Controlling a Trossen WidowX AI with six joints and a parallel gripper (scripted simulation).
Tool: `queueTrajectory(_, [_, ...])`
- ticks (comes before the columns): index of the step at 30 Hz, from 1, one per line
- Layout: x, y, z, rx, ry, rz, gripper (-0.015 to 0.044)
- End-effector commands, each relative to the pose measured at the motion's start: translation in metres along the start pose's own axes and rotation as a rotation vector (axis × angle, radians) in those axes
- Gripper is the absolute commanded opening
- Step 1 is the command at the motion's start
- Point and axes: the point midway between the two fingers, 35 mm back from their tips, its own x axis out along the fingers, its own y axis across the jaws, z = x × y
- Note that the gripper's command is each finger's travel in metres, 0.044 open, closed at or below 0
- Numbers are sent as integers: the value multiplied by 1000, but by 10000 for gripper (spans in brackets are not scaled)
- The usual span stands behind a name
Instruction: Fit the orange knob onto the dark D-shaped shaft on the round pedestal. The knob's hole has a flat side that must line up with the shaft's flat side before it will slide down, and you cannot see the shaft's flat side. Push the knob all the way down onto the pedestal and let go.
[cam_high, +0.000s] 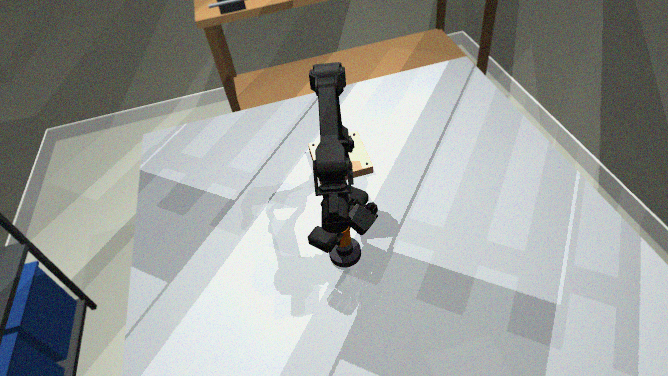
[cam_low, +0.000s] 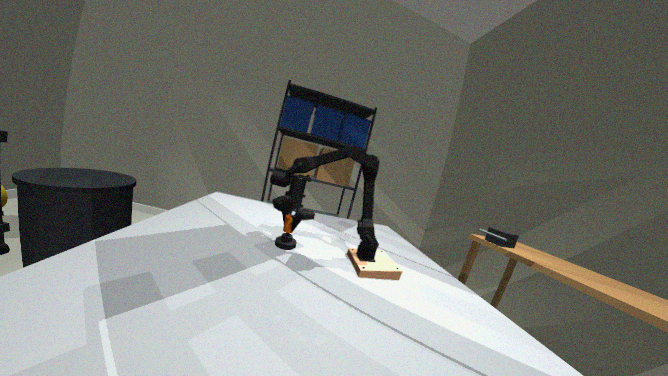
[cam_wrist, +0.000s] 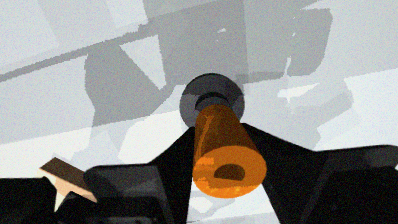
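Note:
My gripper (cam_high: 344, 237) (cam_low: 290, 220) (cam_wrist: 217, 129) is shut on the orange knob (cam_high: 344, 239) (cam_low: 288, 223) (cam_wrist: 222, 145), a tall orange cylinder with a D-shaped hole in its top face. The knob stands upright directly over the dark round pedestal (cam_high: 345, 257) (cam_low: 285, 243) (cam_wrist: 189, 102) on the white table. In the wrist view the knob's lower end meets the dark centre of the pedestal; the shaft itself is hidden by the knob. In the side view a short gap or dark stem shows between the knob's bottom and the pedestal disc.
The arm's wooden base plate (cam_high: 364, 164) (cam_low: 382, 270) sits behind the pedestal. A wooden bench (cam_high: 350, 60) (cam_low: 575, 275) stands past the table's far edge. A shelf rack with blue bins (cam_low: 325, 125) (cam_high: 30, 320) and a dark round barrel (cam_low: 70, 210) stand off the table.

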Motion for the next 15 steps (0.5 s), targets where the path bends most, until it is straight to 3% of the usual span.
queueTrajectory(1, [-5,-1,2,824,-4,-3,0])
queueTrajectory(15, [-4,2,1,834,-4,-2,0])
